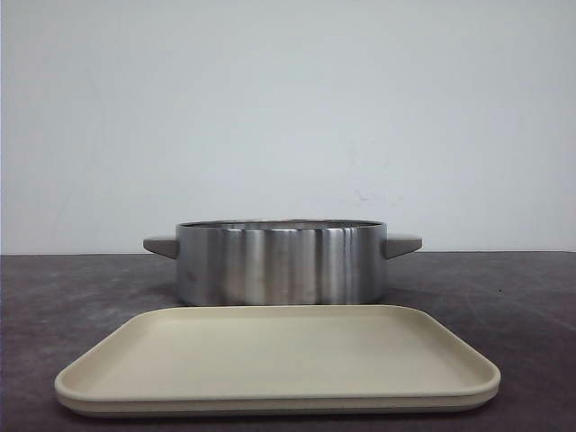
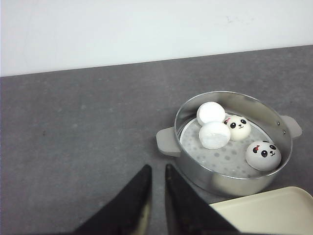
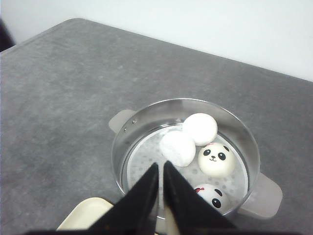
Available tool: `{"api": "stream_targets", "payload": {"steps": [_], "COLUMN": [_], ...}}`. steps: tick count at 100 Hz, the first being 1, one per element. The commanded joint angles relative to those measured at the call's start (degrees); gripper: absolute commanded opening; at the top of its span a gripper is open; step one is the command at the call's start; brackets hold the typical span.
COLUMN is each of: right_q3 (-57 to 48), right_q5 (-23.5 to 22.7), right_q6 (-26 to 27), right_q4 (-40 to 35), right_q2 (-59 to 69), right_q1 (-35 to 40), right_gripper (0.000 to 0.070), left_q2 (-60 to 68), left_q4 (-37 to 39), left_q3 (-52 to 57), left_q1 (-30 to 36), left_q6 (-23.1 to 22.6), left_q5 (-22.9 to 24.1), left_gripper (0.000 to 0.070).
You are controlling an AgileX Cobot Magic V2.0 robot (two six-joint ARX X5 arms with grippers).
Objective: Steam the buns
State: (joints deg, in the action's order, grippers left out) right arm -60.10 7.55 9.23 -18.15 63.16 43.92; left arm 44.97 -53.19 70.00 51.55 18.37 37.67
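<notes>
Four buns lie inside a round steel steamer pot (image 1: 281, 263) with grey handles. In the left wrist view two show panda faces (image 2: 237, 127) (image 2: 263, 155) and two show only plain white (image 2: 211, 112) (image 2: 214, 134). The right wrist view shows the same: faces (image 3: 216, 159) (image 3: 210, 196), plain white (image 3: 200, 129) (image 3: 177, 148). My left gripper (image 2: 157, 169) is shut and empty over the bare table beside the pot (image 2: 230, 182). My right gripper (image 3: 161, 165) is shut and empty above the pot's rim (image 3: 146, 116). Neither gripper shows in the front view.
An empty beige tray (image 1: 270, 360) lies in front of the pot; its corners show in both wrist views (image 2: 266, 215) (image 3: 83, 215). The table is dark grey (image 2: 78, 137), with a white wall behind.
</notes>
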Motion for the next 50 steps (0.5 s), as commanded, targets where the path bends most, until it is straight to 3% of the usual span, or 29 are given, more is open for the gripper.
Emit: {"api": "stream_targets", "payload": {"steps": [1,50], "right_q3": [-0.5,-0.5], "right_q5": [0.0,-0.2], "right_q6": [-0.3,-0.2], "right_q4": [0.6,0.1], "right_q2": [0.5,-3.4], "right_q1": [0.6,-0.3], "right_gripper": [0.0009,0.0009], "left_q2": [0.3,0.3], "left_q4": [0.5,0.5], "left_q3": [0.5,0.5], "left_q1": [0.5,0.5], "left_q6": [-0.8,-0.8], "left_q5": [0.4,0.4], "left_gripper": [0.0000,0.0000]}}
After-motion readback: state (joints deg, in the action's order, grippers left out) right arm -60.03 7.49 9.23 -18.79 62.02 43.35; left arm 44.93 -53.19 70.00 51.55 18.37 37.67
